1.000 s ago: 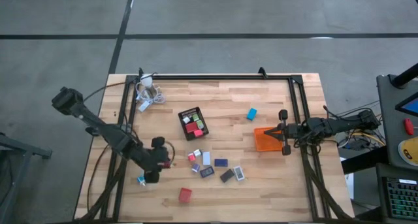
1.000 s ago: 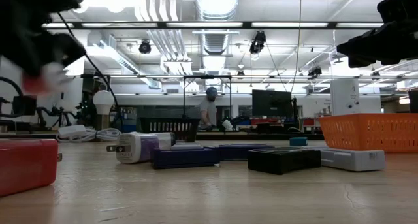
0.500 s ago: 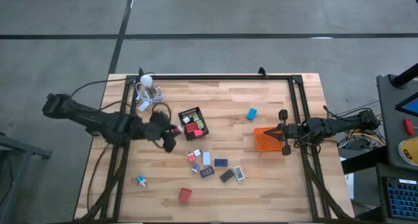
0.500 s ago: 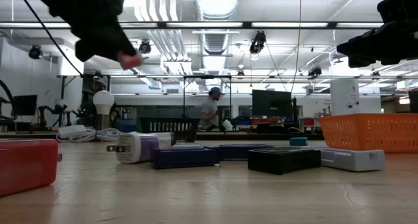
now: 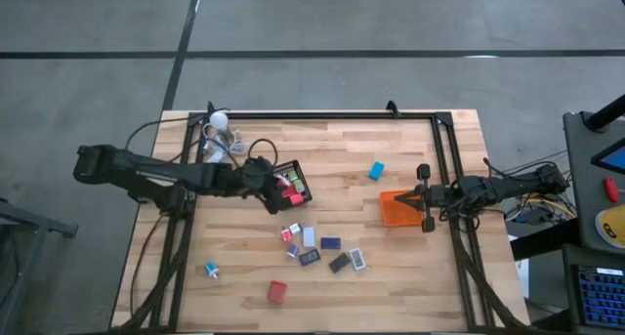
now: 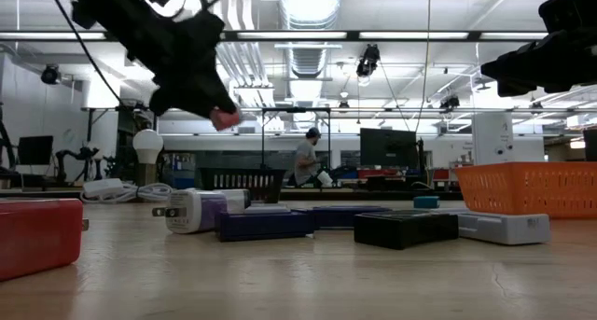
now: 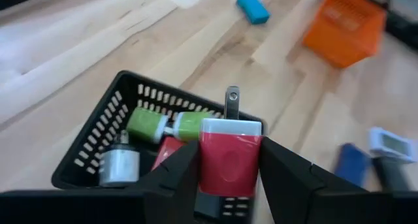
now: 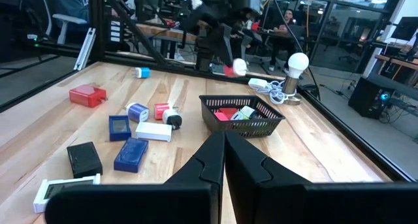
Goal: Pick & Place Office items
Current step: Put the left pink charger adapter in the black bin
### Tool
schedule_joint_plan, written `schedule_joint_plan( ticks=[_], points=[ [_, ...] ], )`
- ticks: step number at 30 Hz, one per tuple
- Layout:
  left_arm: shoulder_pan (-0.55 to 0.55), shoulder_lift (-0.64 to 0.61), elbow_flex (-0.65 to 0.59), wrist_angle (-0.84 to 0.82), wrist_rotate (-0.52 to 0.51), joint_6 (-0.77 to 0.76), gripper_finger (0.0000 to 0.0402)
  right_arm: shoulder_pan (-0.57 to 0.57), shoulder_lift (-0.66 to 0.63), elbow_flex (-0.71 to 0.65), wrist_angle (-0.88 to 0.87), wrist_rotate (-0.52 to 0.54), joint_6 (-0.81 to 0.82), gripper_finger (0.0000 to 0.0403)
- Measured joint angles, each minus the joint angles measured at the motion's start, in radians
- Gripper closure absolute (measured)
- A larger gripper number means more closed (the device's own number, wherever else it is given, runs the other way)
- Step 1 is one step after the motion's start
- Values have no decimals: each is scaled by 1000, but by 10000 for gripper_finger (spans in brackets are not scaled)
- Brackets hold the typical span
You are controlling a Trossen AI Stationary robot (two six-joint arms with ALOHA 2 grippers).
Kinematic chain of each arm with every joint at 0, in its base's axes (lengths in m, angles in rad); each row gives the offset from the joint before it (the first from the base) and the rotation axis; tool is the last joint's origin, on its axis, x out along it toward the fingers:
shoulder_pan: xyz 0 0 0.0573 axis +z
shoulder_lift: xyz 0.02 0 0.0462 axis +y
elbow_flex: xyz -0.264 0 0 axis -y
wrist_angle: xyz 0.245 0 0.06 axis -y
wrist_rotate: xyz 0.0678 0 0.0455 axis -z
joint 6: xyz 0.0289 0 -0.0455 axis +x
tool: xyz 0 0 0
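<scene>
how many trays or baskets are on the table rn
2. The black mesh tray sits left of the table's middle, under the left gripper, which holds a red charger above it. The orange tray sits at the right side, by the parked right gripper.

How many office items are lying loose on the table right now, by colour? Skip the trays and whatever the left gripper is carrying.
Red items: 2
Blue items: 5
White items: 3
Black item: 1
Total: 11
Not counted: the red charger in the left gripper.
</scene>
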Motion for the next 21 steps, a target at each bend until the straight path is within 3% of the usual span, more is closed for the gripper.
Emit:
schedule_joint_plan(
  ticks=[5, 13, 21],
  points=[
    [43, 84, 2, 10, 29, -5, 257, 0, 0, 0, 0, 0, 0, 394],
    [107, 200, 32, 4, 167, -38, 257, 0, 0, 0, 0, 0, 0, 394],
    [146, 287, 52, -6, 204, -45, 257, 0, 0, 0, 0, 0, 0, 394]
  ],
)
